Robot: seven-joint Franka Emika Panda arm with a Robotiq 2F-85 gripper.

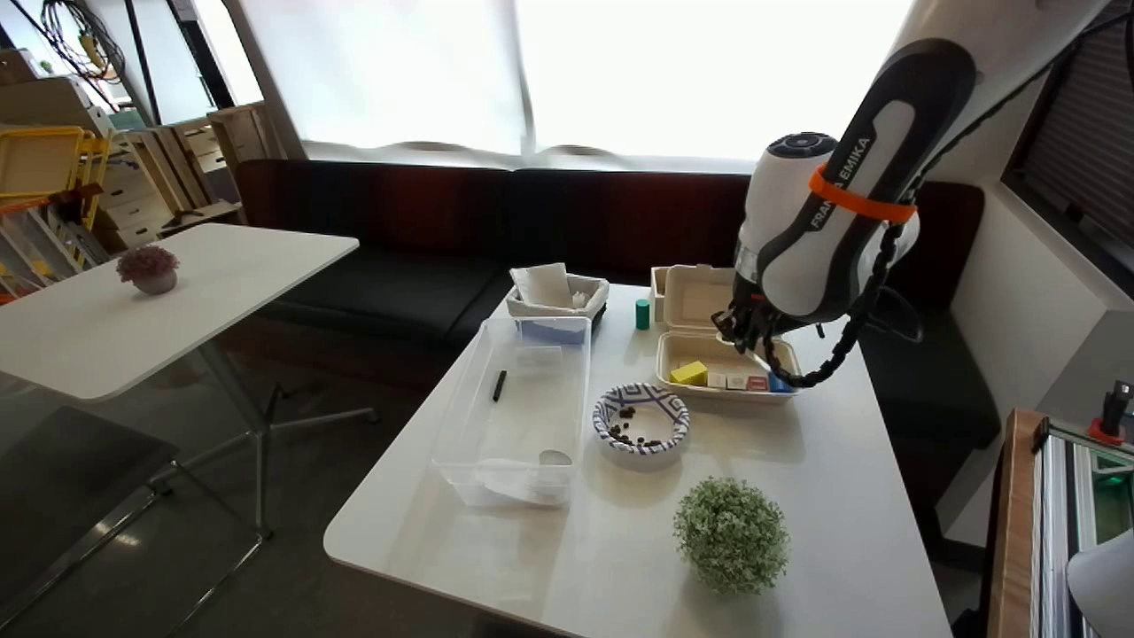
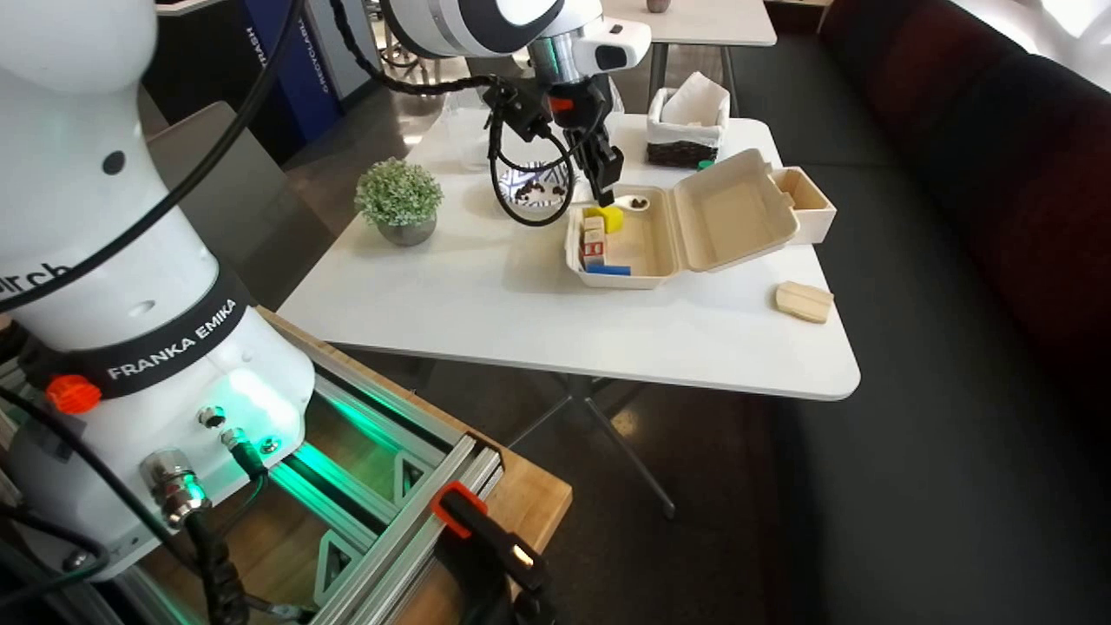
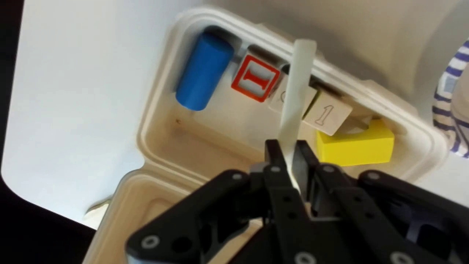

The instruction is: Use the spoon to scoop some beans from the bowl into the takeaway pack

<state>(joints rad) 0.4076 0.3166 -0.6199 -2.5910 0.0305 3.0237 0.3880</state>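
The wrist view shows the black two-fingered gripper point(image 3: 287, 152) narrowed onto the handle of a slim white spoon point(image 3: 298, 79), a finger to each side. The scoop end is recorded in an exterior view, over the moulded tan rectangular takeaway pack point(image 2: 647, 247), carrying a few small dark brown beans point(image 2: 640, 204); the wrist view gives the handle alone. Contact between scoop and pack cannot be determined, the underside being poorly seen.

The pack lies on the white worktop point(image 2: 486, 312), hinged lid laid back. The wrist view itemises its contents: a blue cylinder point(image 3: 204, 71), a block bearing a red-framed letter I point(image 3: 255, 78), a pale block marked 1 point(image 3: 327, 113) and a rectangular yellow block point(image 3: 355, 146); a further pale block point(image 3: 279, 96) sits partly behind the spoon handle.

The round white bowl point(image 1: 640, 393) with blue-violet patterned rim stands upright just beside the pack. Its full mouth and the loose beans scattered over its base show plainly in an exterior view; the wrist view takes in a section of rim.

Also noted, in exterior views: a clear rectangular bin point(image 1: 532, 421) holding a slim black rod point(image 1: 500, 386), and a flat pale wooden piece point(image 2: 804, 301) near a worktop edge.
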